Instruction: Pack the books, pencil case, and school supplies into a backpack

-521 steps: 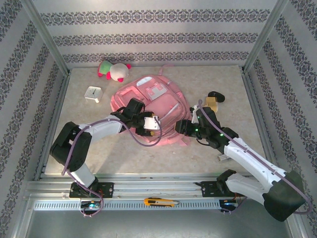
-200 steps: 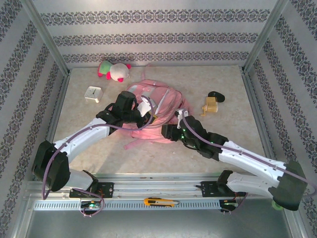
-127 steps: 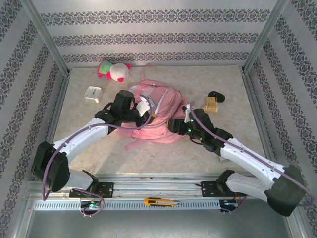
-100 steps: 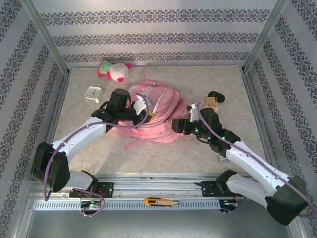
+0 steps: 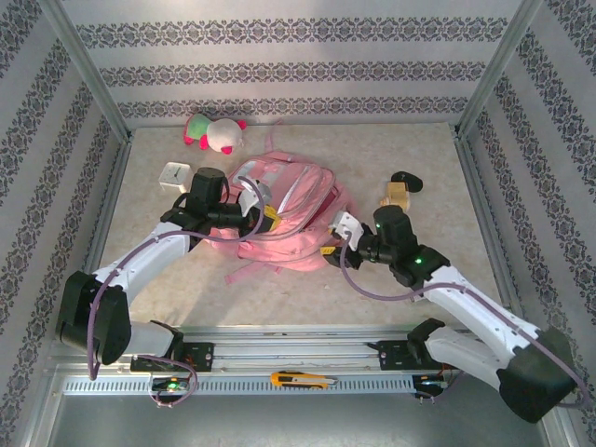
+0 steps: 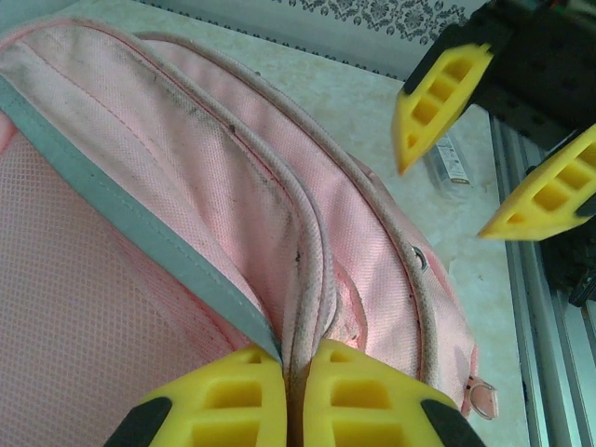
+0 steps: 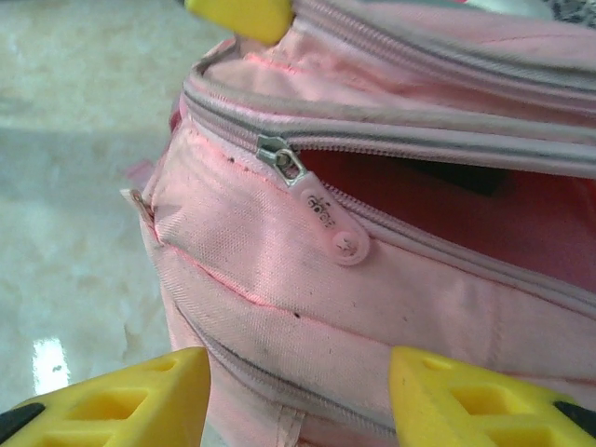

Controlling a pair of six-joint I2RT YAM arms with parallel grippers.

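One pink backpack (image 5: 289, 209) is lying mid-bench, nearer the far edge. The one left claw (image 6: 295, 391), on an arm stretching diagonally from the near edge, is pinching the backpack's piped seam tight. The one right claw (image 7: 298, 372), on a bent arm, is gaping wide beside the backpack's right side, gripping nothing.

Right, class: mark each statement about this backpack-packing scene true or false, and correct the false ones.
1. The left gripper is shut on the backpack's edge. True.
2. The right gripper clamps the zip pull. False: it is open, not touching the pull.
3. The zip is partly open. True.
4. The plush toy lies inside the backpack. False: it lies on the table, apart from it.
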